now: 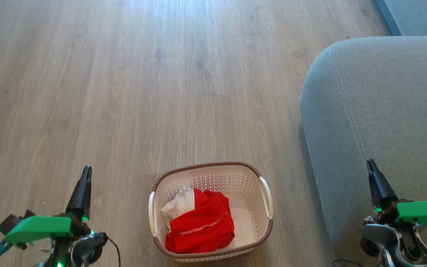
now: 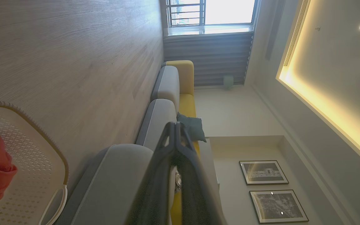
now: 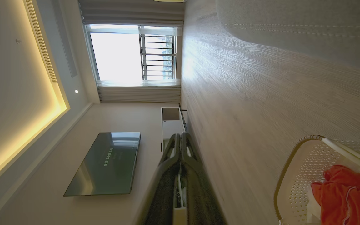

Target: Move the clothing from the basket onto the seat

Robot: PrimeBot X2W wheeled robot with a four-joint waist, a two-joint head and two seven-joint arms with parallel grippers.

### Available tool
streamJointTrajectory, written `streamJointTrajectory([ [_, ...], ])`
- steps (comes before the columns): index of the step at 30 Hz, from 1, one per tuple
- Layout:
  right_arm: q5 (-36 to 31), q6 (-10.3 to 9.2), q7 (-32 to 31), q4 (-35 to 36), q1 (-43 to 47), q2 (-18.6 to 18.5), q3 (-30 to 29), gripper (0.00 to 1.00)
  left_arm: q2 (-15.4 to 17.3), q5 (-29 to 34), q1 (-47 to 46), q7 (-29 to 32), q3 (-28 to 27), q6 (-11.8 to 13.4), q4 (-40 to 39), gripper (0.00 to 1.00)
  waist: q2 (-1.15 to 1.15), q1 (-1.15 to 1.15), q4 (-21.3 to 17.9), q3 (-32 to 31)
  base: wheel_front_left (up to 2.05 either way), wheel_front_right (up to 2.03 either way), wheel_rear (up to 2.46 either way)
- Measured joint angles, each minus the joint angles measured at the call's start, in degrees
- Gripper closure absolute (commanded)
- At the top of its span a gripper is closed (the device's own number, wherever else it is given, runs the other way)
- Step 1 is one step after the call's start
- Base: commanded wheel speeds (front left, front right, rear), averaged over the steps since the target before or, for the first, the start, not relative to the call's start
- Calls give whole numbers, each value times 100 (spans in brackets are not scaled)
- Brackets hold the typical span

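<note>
**Head view with both wrist views: start of the transfer.** The left jaws and the right jaws are both clenched on nothing. Each pair of dark fingers [image 1: 81, 193] is pressed together to a single tip, and the left wrist view shows the fingertips [image 2: 175, 128] meeting without a gap.

The basket [image 1: 213, 177] stands on the wooden floor [image 1: 124, 92] between the two pairs of jaws. It sits nearer the robot than either tip and is apart from both. The clothing [image 1: 202, 222] lies bunched inside it, heaped toward the side facing the left jaws, so the basket's bottom is bare on the side facing the right jaws. Red fabric lies uppermost, with a pale stitched hem across the crest and a white panel at the far edge of the heap.

The seat [image 1: 384, 111] lies on the outer side of the right jaws, whose tip appears against the seat's near edge. Their height above it cannot be told. In the right wrist view the basket [image 3: 295, 175] and clothing [image 3: 345, 193] lie to the lower right of the jaws.

**Handling (judged).**
- **Feel:** The clothing looks light, limp and unbreakable, and it should drape and trail once lifted.
- **Where to grip:** A pinch on a raised fold at the crest, near the hem, should hold better than one on flat cloth.
- **What could go wrong:** Several garments may come up together, and trailing fabric could snag on the rim and drag the light basket.
- **First move:** The jaws must open before descending.
</note>
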State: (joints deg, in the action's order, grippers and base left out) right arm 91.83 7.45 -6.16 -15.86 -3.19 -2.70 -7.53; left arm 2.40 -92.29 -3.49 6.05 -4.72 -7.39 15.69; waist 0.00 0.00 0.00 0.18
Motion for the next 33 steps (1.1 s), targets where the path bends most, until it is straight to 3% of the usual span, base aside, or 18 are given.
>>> streamJointTrajectory([
  [23,0,2,1,-40,6,1,7,100,-3,0,5,-5,2,0,32,100,0,0,0,0,0,0,0],
  [24,0,2,2,-116,38,3,16,0,-11,0,34,-7,8,1,108,0,0,0,0,0,0,0,0],
  [33,-22,1,71,-401,348,47,43,0,-49,30,350,-109,1,2,375,0,0,0,-1,-5,0,0,0],
])
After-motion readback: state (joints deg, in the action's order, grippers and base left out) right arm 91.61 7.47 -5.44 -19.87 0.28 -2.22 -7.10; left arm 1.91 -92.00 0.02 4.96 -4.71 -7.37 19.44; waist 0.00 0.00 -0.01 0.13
